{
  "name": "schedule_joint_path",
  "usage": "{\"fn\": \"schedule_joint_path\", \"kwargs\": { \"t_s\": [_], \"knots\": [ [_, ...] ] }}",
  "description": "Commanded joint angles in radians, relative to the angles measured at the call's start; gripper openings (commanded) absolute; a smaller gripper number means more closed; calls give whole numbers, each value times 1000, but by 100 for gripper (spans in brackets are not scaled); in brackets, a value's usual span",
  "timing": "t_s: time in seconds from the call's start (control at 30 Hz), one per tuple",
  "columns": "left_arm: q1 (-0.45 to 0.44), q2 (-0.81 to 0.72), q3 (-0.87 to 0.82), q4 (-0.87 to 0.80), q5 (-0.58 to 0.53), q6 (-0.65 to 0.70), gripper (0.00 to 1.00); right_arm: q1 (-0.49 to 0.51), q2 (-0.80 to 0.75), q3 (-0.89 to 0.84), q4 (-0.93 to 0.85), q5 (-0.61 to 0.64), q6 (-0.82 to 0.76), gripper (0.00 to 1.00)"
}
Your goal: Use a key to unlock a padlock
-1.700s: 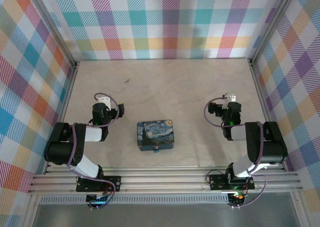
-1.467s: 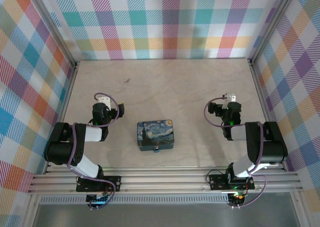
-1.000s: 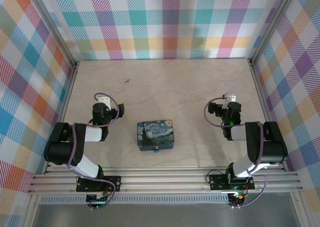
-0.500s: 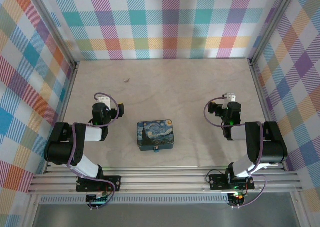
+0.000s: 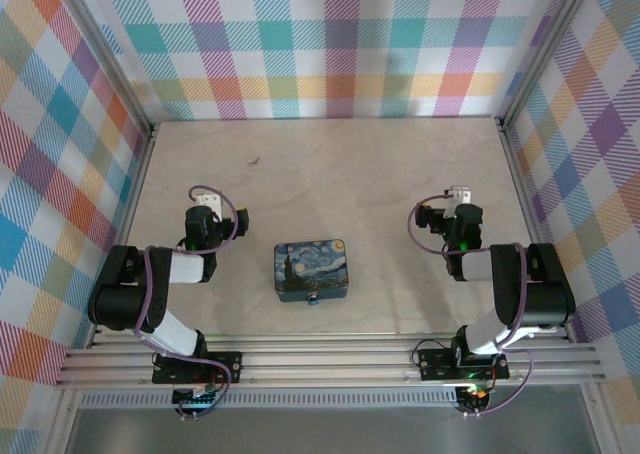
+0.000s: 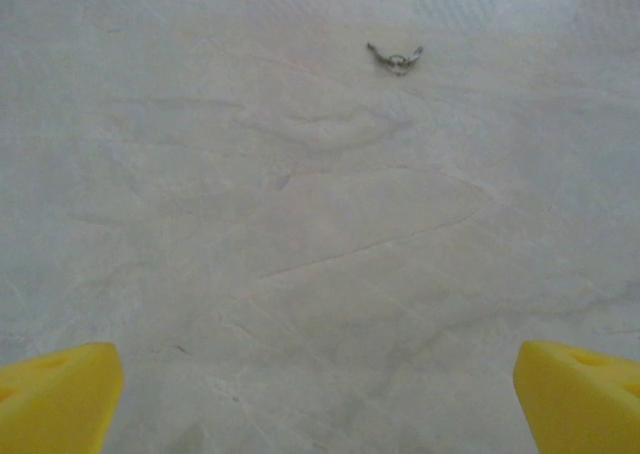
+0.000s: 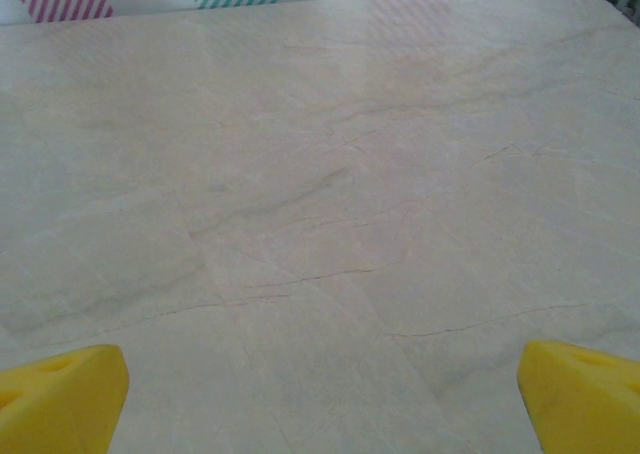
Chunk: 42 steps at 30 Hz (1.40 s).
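Note:
The tiny blue padlock (image 5: 313,299) hangs at the front edge of the dark-blue starry-night tin (image 5: 311,268) in the middle of the table. The small grey-silver key (image 5: 254,159) lies far back on the left; in the left wrist view the key (image 6: 396,58) sits well ahead of the fingers. My left gripper (image 5: 204,202) rests left of the tin, open and empty, its yellow fingertips (image 6: 55,394) wide apart. Right of the tin, my right gripper (image 5: 459,194) is also open over bare table, fingertips (image 7: 60,394) spread.
The pale marbled tabletop (image 5: 370,174) is fenced by metal rails and plaid walls (image 5: 330,44). An aluminium rail (image 5: 330,359) runs along the near edge by both arm bases.

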Motion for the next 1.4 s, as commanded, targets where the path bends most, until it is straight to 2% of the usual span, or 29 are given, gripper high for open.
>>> {"fn": "schedule_joint_path", "kwargs": {
  "t_s": [0.0, 0.1, 0.23, 0.3, 0.43, 0.5, 0.57, 0.73, 0.87, 0.97, 1.1, 1.23, 1.37],
  "knots": [
    [5, -119, 73, -184, -50, -52, 100, 4, -71, -10, -1, -33, -20, 100],
    [6, -190, 225, -589, -143, -150, 100, 4, -167, 24, -173, -15, -1, 100],
    [6, -181, 416, -996, -167, -283, 100, 4, -250, 223, -636, -31, 138, 100],
    [5, -154, 496, -1177, -127, -336, 100, 4, -240, 331, -839, -46, 207, 100],
    [6, -109, 557, -1375, 107, -372, 100, 10, -218, 488, -1143, -144, 273, 98],
    [4, -137, 514, -1389, 232, -406, 100, 31, -252, 495, -1217, -186, 291, 97],
    [4, -226, 435, -1366, 323, -432, 100, 69, -311, 479, -1280, -214, 313, 96],
    [-7, -501, 298, -1359, 389, -515, 91, 202, -436, 413, -1373, -285, 411, 93],
    [-41, -670, 226, -1371, 459, -585, 82, 378, -467, 354, -1370, -329, 485, 81],
    [-74, -766, 173, -1357, 516, -639, 76, 477, -445, 335, -1351, -363, 558, 78],
    [-131, -860, 98, -1302, 537, -728, 70, 570, -376, 352, -1326, -381, 594, 78],
    [-183, -886, 21, -1187, 563, -809, 64, 586, -255, 441, -1380, -422, 569, 77],
    [-244, -815, 3, -1108, 548, -824, 64, 596, -141, 549, -1431, -451, 524, 78]
  ]
}}
